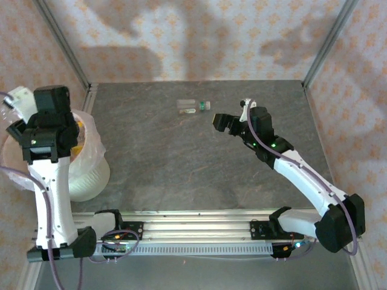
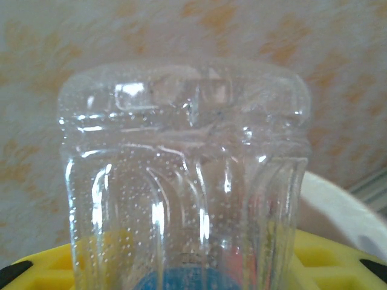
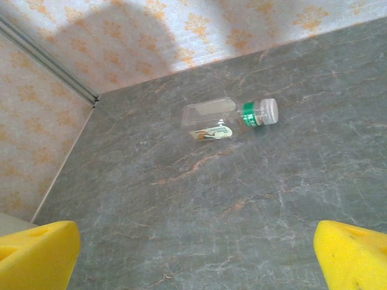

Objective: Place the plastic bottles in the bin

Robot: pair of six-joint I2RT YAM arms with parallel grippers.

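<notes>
A clear plastic bottle (image 2: 184,175) with a blue label sits between my left gripper's (image 2: 187,275) yellow fingers (image 2: 36,269), side towards the camera; the gripper is shut on it. In the top view this bottle (image 1: 17,96) is held high at the far left, by the far side of the bin (image 1: 91,172), a white-bagged bucket. The bin's white rim (image 2: 338,208) shows past the bottle. Another clear bottle (image 3: 230,119) with a green band and white cap lies on its side at the back of the table (image 1: 193,107). My right gripper (image 1: 222,124) hovers open just right of it, nothing between its fingers (image 3: 354,254).
The grey stone tabletop (image 1: 181,163) is walled by patterned panels at the back and both sides. A metal corner post (image 3: 54,63) stands far left of the lying bottle. The arms' mounting rail (image 1: 193,232) runs along the near edge.
</notes>
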